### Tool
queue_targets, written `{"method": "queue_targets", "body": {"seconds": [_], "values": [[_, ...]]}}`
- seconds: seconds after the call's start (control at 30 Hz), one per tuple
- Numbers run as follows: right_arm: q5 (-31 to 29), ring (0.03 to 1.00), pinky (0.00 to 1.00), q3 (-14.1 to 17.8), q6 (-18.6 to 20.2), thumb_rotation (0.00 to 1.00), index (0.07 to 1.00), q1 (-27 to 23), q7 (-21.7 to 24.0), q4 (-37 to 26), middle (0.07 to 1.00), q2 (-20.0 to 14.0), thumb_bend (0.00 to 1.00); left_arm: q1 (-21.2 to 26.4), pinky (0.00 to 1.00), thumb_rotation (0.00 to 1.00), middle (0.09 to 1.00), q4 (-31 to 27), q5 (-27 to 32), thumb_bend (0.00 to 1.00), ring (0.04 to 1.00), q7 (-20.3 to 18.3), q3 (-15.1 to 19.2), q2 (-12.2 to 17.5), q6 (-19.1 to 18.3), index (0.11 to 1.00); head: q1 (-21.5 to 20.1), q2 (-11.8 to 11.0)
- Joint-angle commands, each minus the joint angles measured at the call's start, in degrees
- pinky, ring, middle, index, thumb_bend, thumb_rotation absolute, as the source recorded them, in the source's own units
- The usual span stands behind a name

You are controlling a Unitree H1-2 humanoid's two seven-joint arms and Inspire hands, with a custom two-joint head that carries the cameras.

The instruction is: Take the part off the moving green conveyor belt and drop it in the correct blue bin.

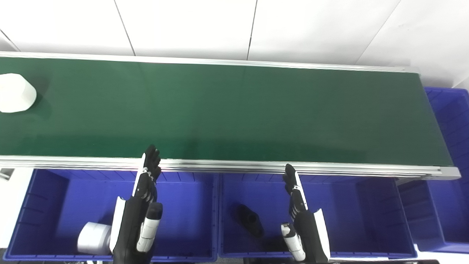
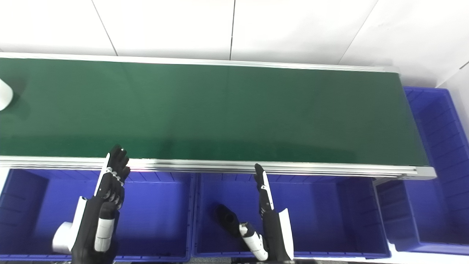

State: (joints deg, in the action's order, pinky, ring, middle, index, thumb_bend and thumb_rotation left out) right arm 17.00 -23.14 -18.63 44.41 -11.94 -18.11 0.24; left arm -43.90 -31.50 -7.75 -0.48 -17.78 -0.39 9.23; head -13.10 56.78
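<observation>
Bins: left bin [image 1: 183, 205] holds white part [image 1: 93, 238], middle bin [image 1: 348, 205] black part [image 1: 251, 220]; both hands spread, empty.

We are looking at a factory-style sorting station, or a lab mock-up of one. A long green conveyor belt [image 1: 227, 110] with aluminium side rails [image 1: 234, 167] runs left to right in front of plain white wall panels [image 1: 190, 25]. Blue plastic bins [image 1: 183, 216] stand in a row along its near edge, with another bin [image 1: 450, 146] at its right end.
</observation>
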Motion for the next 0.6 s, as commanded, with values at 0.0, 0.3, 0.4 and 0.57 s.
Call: {"method": "queue_targets", "body": {"seconds": [0.0,0.3,0.4,0.57], "values": [[-2.0,0.991,1.0,-2.5,-0.1,1.0,1.0,0.9,0.7,-5.8,0.998,3.9,0.86,-1.1,1.0,0.94,1.0,-1.8,0.2,0.76,1.0,-0.2,-0.5,0.0,0.6,1.0,0.0,0.0],[-2.2,0.989,1.0,-2.3,-0.6,1.0,1.0,0.7,0.7,-4.9,0.998,3.9,0.86,-1.0,1.0,0.94,1.0,-1.9,0.4,0.78,1.0,-0.6,-0.7,0.2,-0.5,1.0,0.3,-1.7],[-2.1,0.99,1.0,-2.3,-0.6,1.0,1.0,0.9,0.7,-4.6,0.998,3.8,0.87,-1.2,1.0,0.94,1.0,-1.7,0.8,0.76,1.0,-0.7,-0.8,0.2,-0.6,1.0,0.5,-2.1],[-1.7,0.987,1.0,-2.1,-1.1,1.0,1.0,1.1,0.6,-4.1,1.0,3.5,0.87,-1.8,1.0,0.95,1.0,-1.4,-0.3,0.77,1.0,-0.8,-0.6,0.8,-0.5,1.0,1.1,-3.1]]}}
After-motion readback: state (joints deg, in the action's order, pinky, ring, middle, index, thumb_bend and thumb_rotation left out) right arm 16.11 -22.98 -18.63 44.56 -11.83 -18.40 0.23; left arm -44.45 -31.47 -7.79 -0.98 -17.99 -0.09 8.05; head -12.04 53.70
